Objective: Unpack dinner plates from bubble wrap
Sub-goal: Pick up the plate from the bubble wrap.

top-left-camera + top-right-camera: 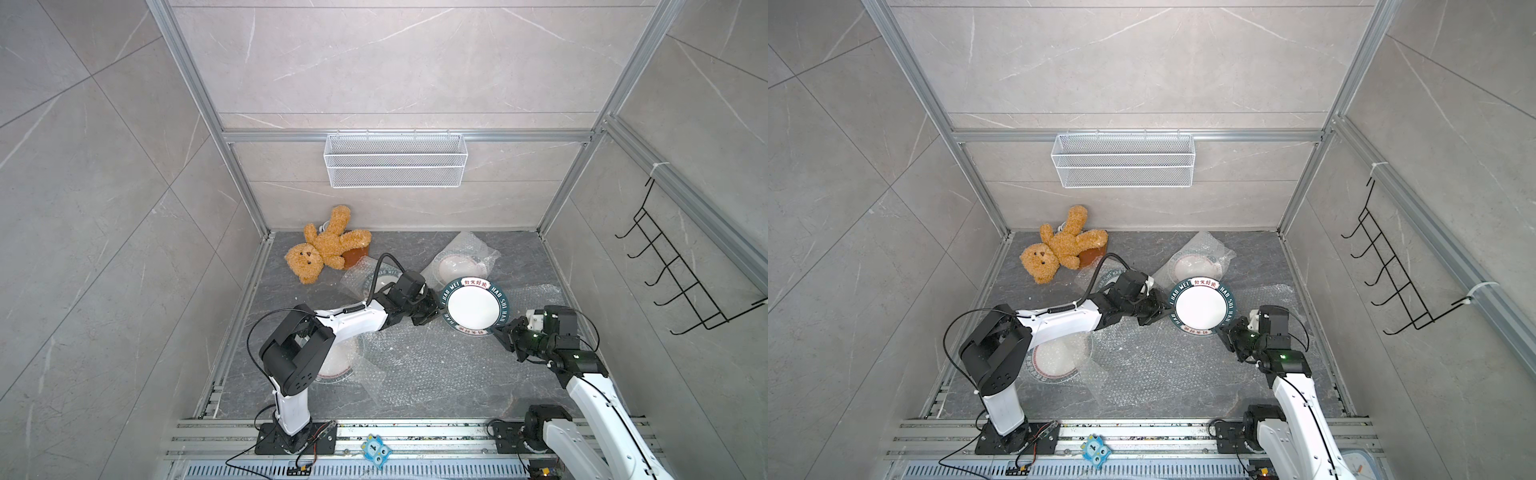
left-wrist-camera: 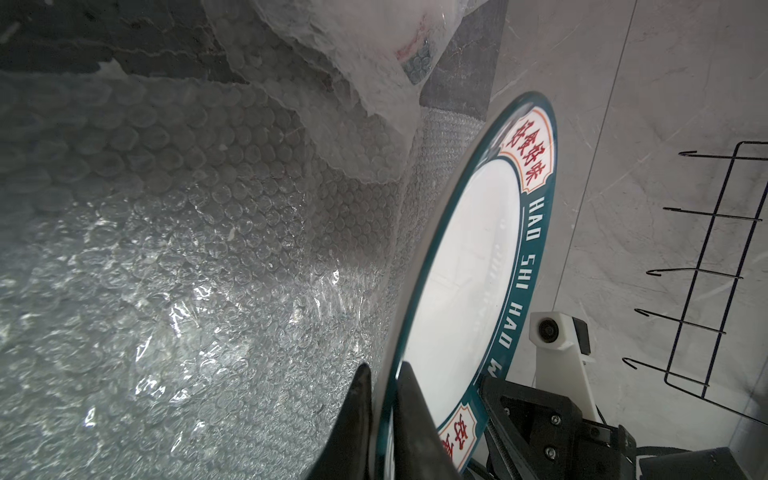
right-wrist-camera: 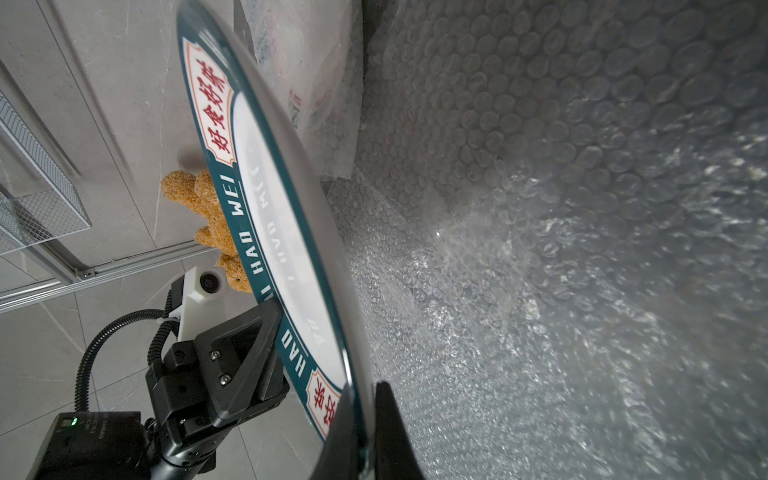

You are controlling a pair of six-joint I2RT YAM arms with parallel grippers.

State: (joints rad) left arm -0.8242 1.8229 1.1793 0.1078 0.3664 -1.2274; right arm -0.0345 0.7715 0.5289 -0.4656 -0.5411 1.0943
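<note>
My left gripper (image 1: 437, 312) is pinched shut on one rim of the bare dinner plate (image 1: 473, 307); my right gripper (image 1: 497, 332) is clamped on the opposite rim; between us the plate sits over the flattened bubble wrap (image 1: 415, 365), right of the table's (image 1: 519, 257) middle. Another wrapped plate (image 1: 459, 268) lies just behind it.

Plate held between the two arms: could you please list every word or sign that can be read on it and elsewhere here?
"HAO SHI HAO WEI": white letters round the green rim of the plate.
"好食好味": red characters in the white patch on that rim, as best they read.
Wrapped plates: lettering too blurred to read.
Blue tag: one digit, too small to tell.
</note>
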